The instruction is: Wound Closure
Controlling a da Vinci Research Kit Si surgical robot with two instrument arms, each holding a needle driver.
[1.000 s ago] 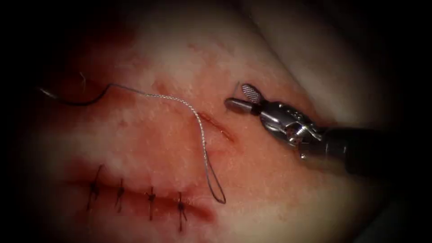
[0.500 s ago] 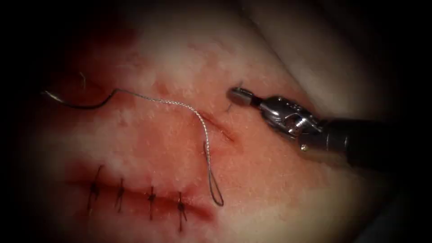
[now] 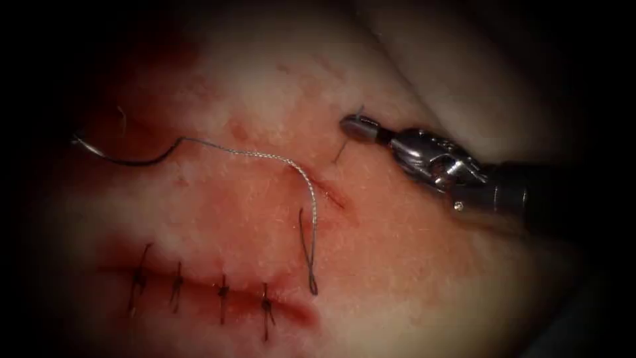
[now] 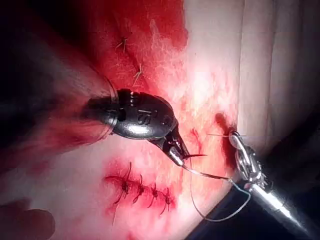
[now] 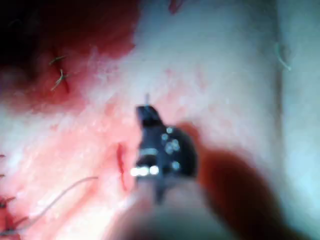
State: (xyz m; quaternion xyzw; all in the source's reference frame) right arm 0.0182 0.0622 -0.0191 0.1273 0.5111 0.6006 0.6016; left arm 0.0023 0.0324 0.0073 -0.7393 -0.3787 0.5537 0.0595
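My right tool (image 3: 351,124) comes in from the right, its jaws shut on a short dark thread end (image 3: 340,152) that rises from the tissue (image 3: 411,265) just right of a small open cut (image 3: 329,193). The curved needle (image 3: 126,160) is far left of that cut, held by my left tool. Its thread (image 3: 265,155) runs right to the cut, then hangs down in a narrow loop (image 3: 313,285). In the left wrist view my left tool (image 4: 177,155) hovers over the tissue with jaws shut; the needle (image 4: 205,174) is gripped in them.
A longer cut (image 3: 218,292) at the lower left is closed with several dark stitches. Red fluid (image 3: 132,126) stains the tissue around both cuts. A pale fold of tissue (image 3: 477,86) rises behind my right tool.
The right jaws closed on the short thread end and lifted up and to the right. The needle and its thread moved right, and the hanging loop narrowed.
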